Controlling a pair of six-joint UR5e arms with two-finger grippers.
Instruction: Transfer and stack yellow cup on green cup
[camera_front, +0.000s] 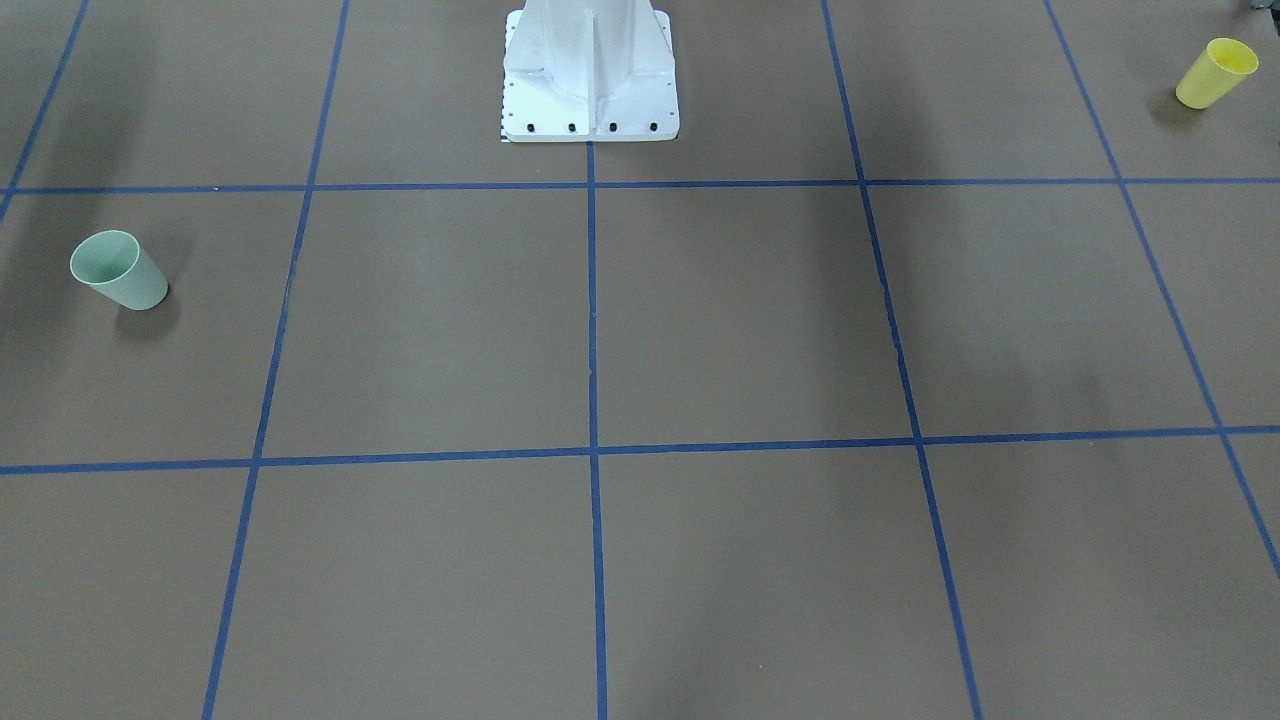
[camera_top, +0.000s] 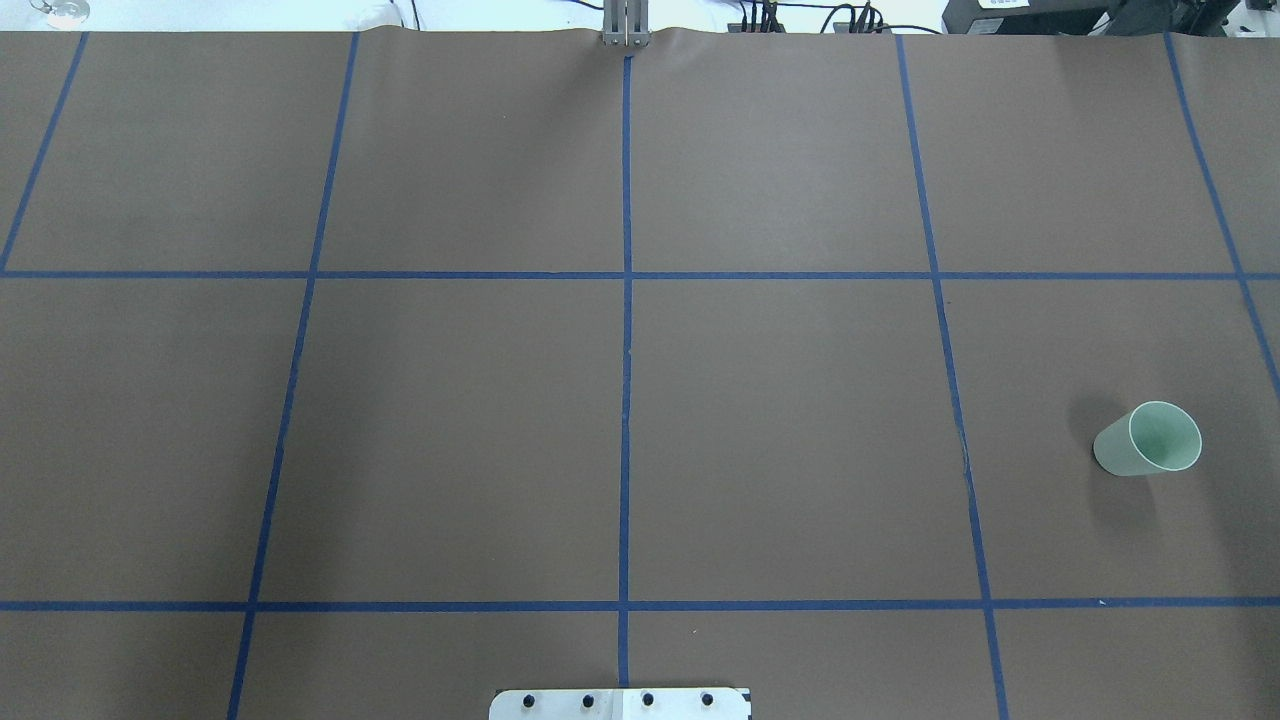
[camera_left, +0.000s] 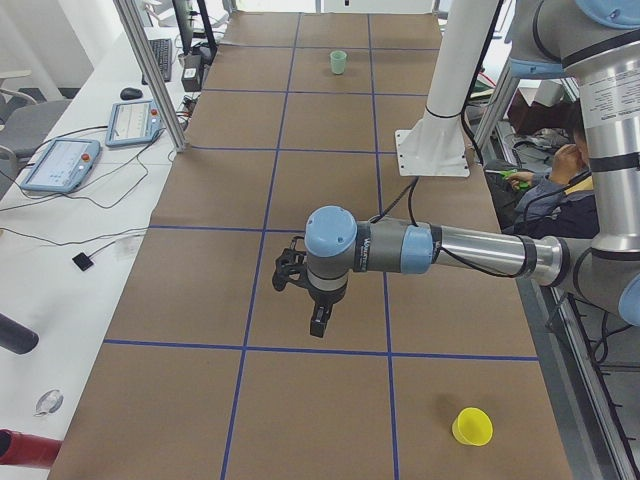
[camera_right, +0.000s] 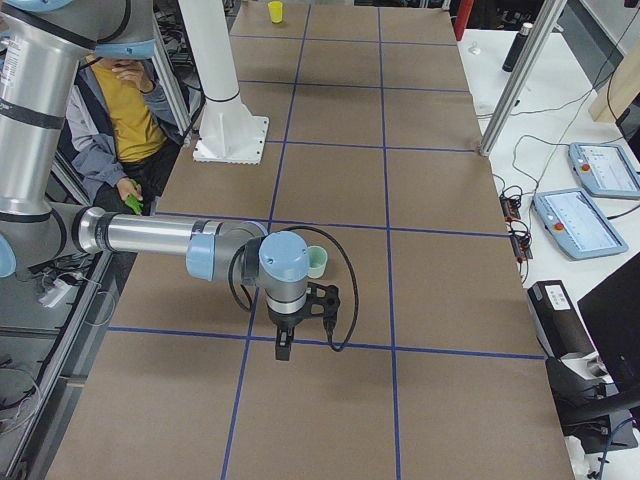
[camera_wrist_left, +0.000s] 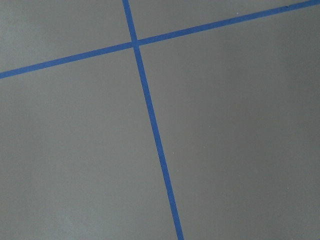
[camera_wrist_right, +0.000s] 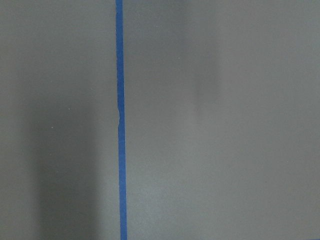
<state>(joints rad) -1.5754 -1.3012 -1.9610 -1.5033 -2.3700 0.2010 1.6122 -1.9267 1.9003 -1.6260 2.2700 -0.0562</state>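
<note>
The yellow cup (camera_front: 1215, 72) stands upright at the robot's far left, also in the exterior left view (camera_left: 472, 426) and the exterior right view (camera_right: 275, 11); the overhead view does not show it. The green cup (camera_top: 1148, 440) stands upright on the robot's right, also in the front-facing view (camera_front: 118, 270) and the exterior left view (camera_left: 338, 62). My left gripper (camera_left: 315, 325) hangs above the table, well apart from the yellow cup. My right gripper (camera_right: 283, 345) hangs above the table just in front of the green cup (camera_right: 317, 262). I cannot tell whether either gripper is open or shut.
The brown table (camera_top: 780, 430) carries a grid of blue tape lines. The white robot base (camera_front: 590, 75) stands at the table's near-robot edge. A seated person (camera_right: 125, 110) is beside the table. Tablets (camera_left: 60, 165) and cables lie on the side bench.
</note>
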